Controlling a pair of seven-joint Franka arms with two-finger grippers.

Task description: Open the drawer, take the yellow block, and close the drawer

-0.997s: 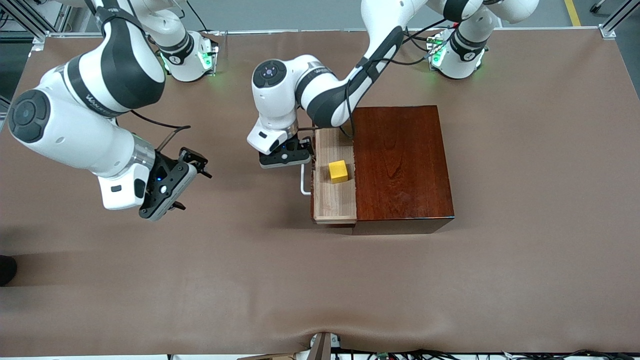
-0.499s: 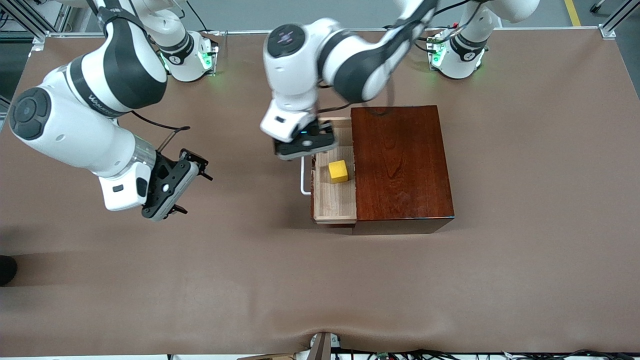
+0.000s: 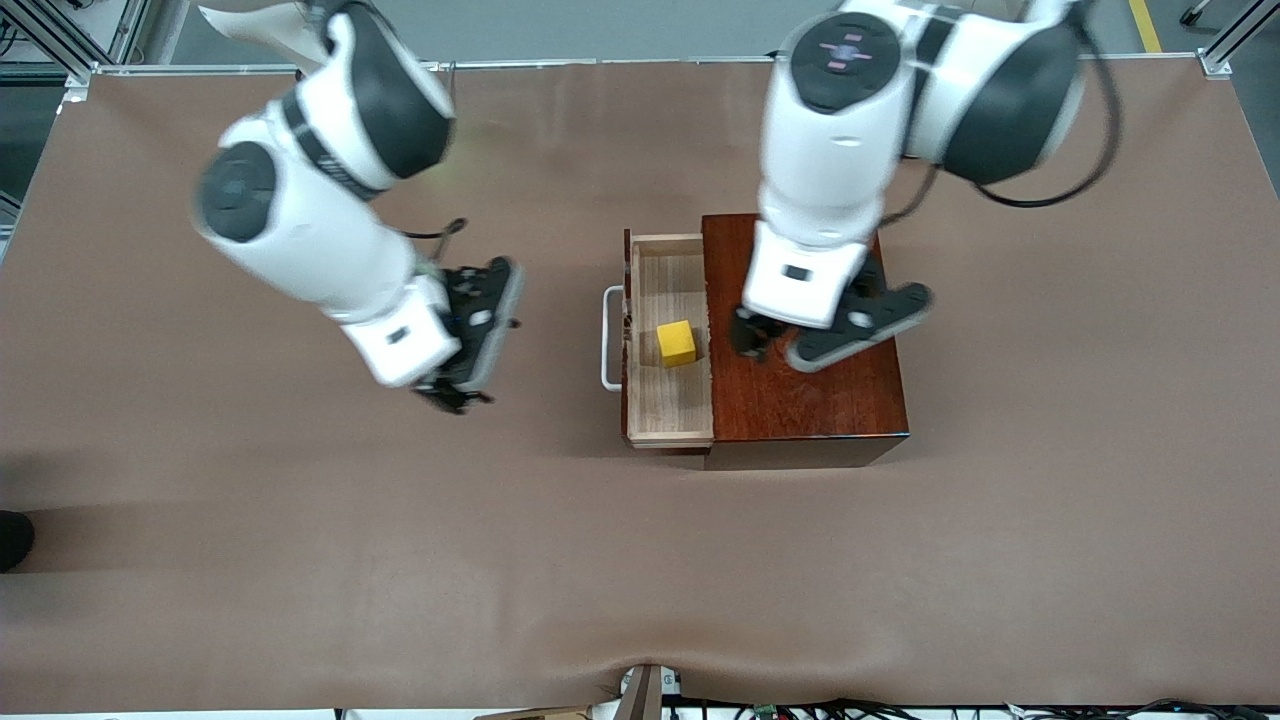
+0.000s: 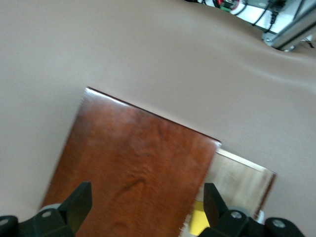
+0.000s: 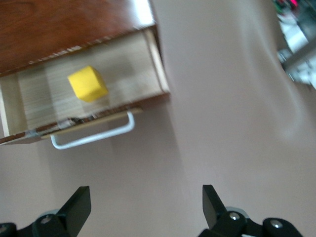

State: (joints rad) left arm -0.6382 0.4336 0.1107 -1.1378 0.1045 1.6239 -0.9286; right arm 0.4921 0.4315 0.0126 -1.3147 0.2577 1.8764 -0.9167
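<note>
The drawer (image 3: 668,400) is pulled out of the dark wooden box (image 3: 815,400), its white loop handle (image 3: 606,340) toward the right arm's end of the table. The yellow block (image 3: 677,343) lies in the drawer's pale tray; it also shows in the right wrist view (image 5: 87,84) and at the edge of the left wrist view (image 4: 197,219). My left gripper (image 3: 795,345) is open and empty over the box top, beside the block. My right gripper (image 3: 470,345) is open and empty over the table, on the handle's side of the drawer (image 5: 84,106).
The brown table mat (image 3: 400,550) spreads all round the box. The box top (image 4: 128,168) fills the lower middle of the left wrist view. Cables and frame posts line the table's edges.
My left gripper has left the drawer handle, risen and swung across over the box top. My right arm has moved toward the drawer. The drawer stays open with the block in it.
</note>
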